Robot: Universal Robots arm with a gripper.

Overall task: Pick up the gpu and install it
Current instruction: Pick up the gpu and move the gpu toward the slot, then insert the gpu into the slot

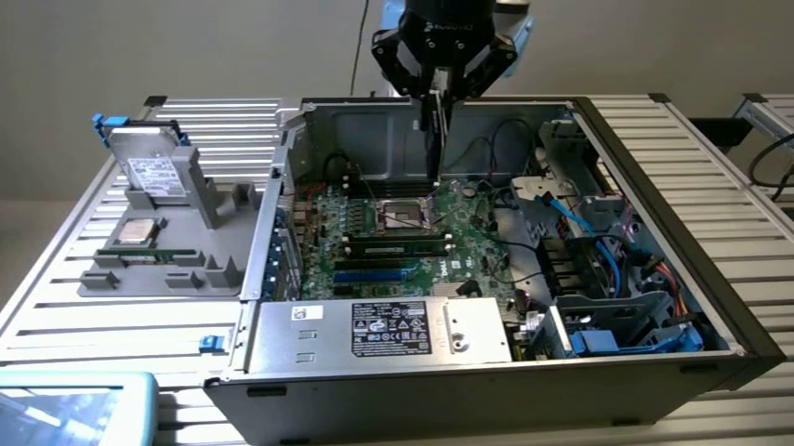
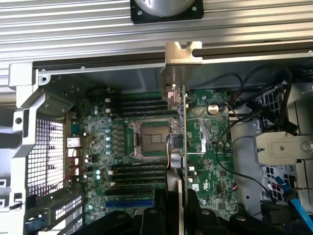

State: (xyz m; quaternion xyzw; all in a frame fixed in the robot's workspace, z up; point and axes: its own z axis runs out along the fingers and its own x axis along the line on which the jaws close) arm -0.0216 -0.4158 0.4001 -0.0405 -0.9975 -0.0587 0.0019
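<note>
I see my pincer (image 1: pixel 434 100) at the top middle of the exterior view, the wrist directly above it and the fingers pointing straight down. Its jaws are partly closed and clamp the flat faces of the gpu (image 1: pixel 433 149), which hangs edge-on beneath them. In the wrist view my black fingers (image 2: pixel 171 205) sit on either side of the card

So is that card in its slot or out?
Out: the gpu hangs upright in the gripper, above the processor socket.
</note>
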